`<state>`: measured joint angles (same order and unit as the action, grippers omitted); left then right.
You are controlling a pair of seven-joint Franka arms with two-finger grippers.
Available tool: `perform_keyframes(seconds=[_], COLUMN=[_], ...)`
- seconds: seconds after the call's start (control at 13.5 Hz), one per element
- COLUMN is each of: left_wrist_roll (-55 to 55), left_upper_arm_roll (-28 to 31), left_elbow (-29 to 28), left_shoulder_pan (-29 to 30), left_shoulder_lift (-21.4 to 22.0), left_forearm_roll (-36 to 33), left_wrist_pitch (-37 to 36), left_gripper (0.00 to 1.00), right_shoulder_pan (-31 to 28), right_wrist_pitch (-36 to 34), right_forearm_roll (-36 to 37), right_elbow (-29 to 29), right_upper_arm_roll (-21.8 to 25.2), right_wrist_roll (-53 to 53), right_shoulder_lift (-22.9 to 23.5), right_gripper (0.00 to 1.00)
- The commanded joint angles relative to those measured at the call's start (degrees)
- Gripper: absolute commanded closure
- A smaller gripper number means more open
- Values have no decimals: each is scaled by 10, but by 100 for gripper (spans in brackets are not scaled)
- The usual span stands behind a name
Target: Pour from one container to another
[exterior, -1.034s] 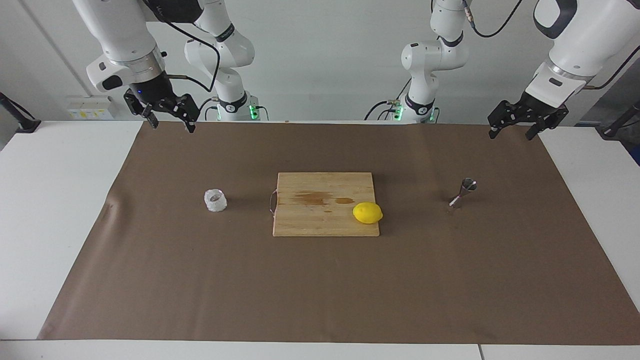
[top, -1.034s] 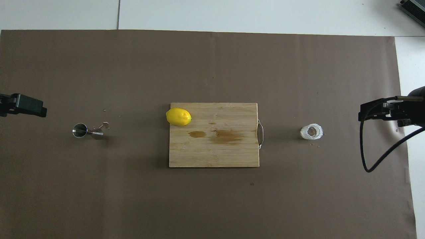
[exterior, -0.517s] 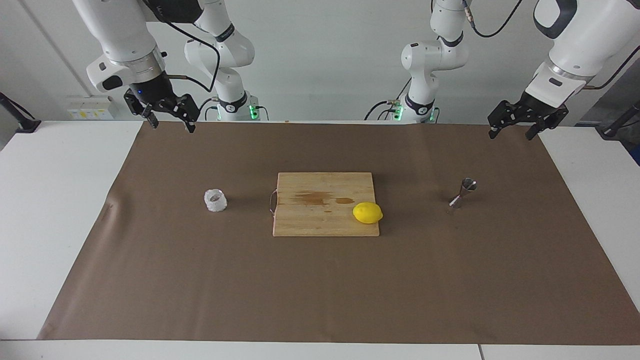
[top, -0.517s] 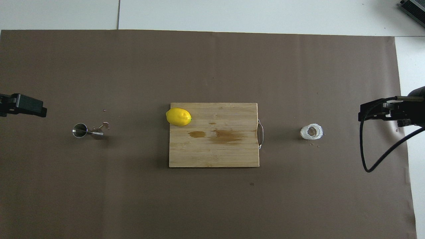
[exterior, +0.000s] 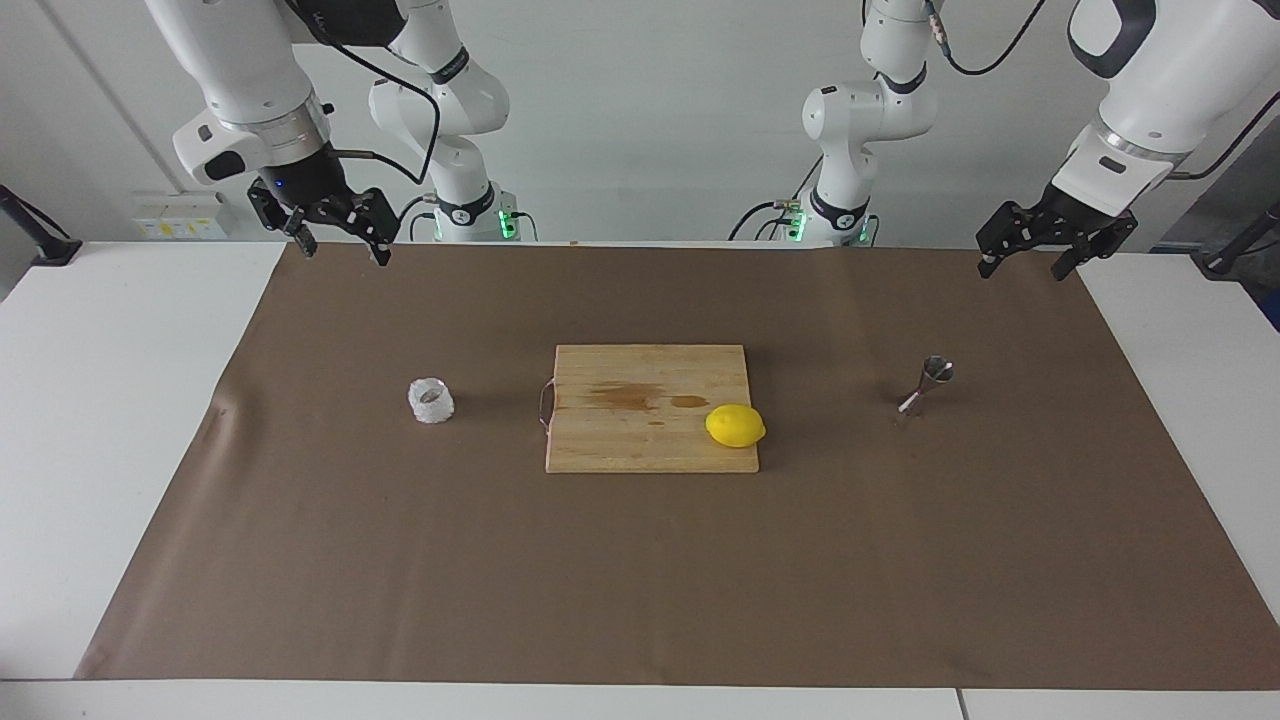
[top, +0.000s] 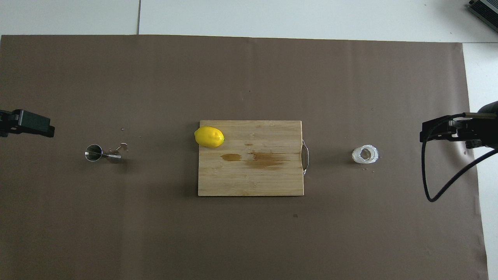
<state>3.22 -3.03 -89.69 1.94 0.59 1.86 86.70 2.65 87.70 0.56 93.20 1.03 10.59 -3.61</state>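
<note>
The clear faceted cup point(exterior: 431, 400) stands upright on the brown mat toward the right arm's end; it also shows in the overhead view point(top: 365, 154). The steel hourglass jigger point(exterior: 925, 388) stands on the mat toward the left arm's end, and it shows from above in the overhead view point(top: 97, 153). My right gripper point(exterior: 343, 250) hangs open and empty over the mat's edge at its own end, well apart from the cup. My left gripper point(exterior: 1022, 268) hangs open and empty over the mat's edge at its end, well apart from the jigger. Both arms wait.
A wooden cutting board point(exterior: 640, 450) with a metal handle and brown stains lies mid-table between cup and jigger. A yellow lemon point(exterior: 735, 426) sits on the board's corner toward the jigger. A small wet spot point(top: 122, 146) lies on the mat beside the jigger.
</note>
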Motion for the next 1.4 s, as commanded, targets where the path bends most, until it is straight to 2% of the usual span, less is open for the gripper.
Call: perform_keyframes(seconds=[0.0,0.22,0.44,0.74,0.96,1.33], left_wrist_roll=[-7,-20,-140,-220,-286,-380], left_upper_arm_roll=[-1,-1,-1,-1,-1,-1], left_elbow=[5,5,9,6,5,5], left_shoulder_pan=[5,10,11,29,46,94], left_shoulder_lift=[-8,-12,-30,-54,-92,-157], left_forearm_roll=[9,11,39,39,45,130], left_wrist_pitch=[-11,-10,-11,-19,-19,-14], left_gripper=[0,0,0,0,0,0], right_shoulder_pan=[-5,-5,-5,-5,-5,-5], right_wrist_pitch=[-2,-1,0,1,1,1], right_forearm_roll=[-16,-16,-16,-16,-16,-16], right_elbow=[7,7,7,10,10,13], right_upper_arm_roll=[-1,-1,-1,-1,-1,-1], right_wrist_roll=[10,11,11,11,11,10], right_shoulder_lift=[-7,-7,-7,-8,-8,-9], right_gripper=[0,0,0,0,0,0])
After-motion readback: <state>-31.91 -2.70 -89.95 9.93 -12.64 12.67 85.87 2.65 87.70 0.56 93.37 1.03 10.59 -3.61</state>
